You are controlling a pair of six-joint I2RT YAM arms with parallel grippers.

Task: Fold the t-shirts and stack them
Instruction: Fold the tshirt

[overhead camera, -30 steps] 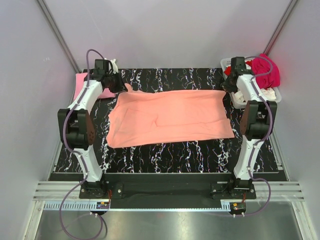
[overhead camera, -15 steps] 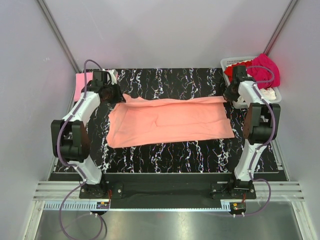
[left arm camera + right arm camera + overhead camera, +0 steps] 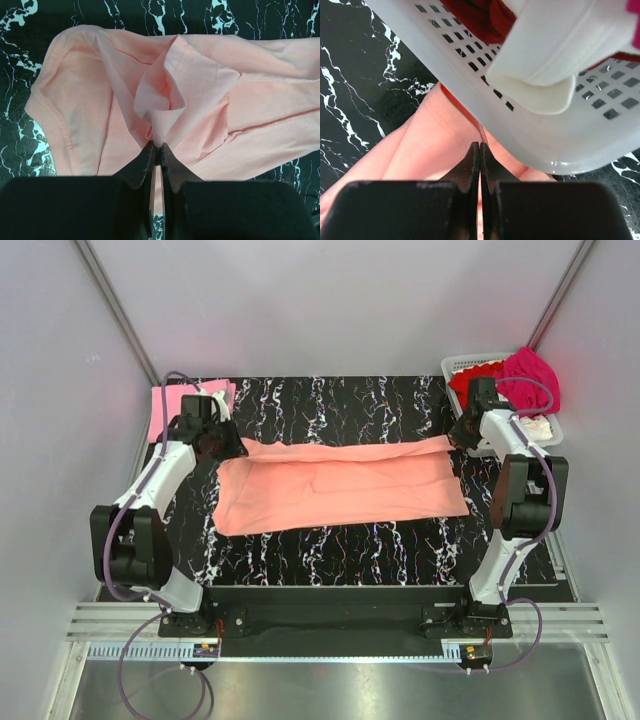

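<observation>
1. The salmon shirt (image 3: 340, 490) lies spread left to right across the middle of the tabletop (image 3: 330, 550); its far edge is raised and leans toward the near edge.
2. The left gripper (image 3: 159, 146) is pinched tight on a bunched fold at the far-left corner.
3. The right gripper (image 3: 480, 145) is pinched tight on the far-right corner, just beside the basket (image 3: 470, 55).
4. Suggested technique: carry both corners toward the near edge level and together, cloth taut between them. Keep the right corner off the basket wall, and lay hem on hem before letting go.
</observation>
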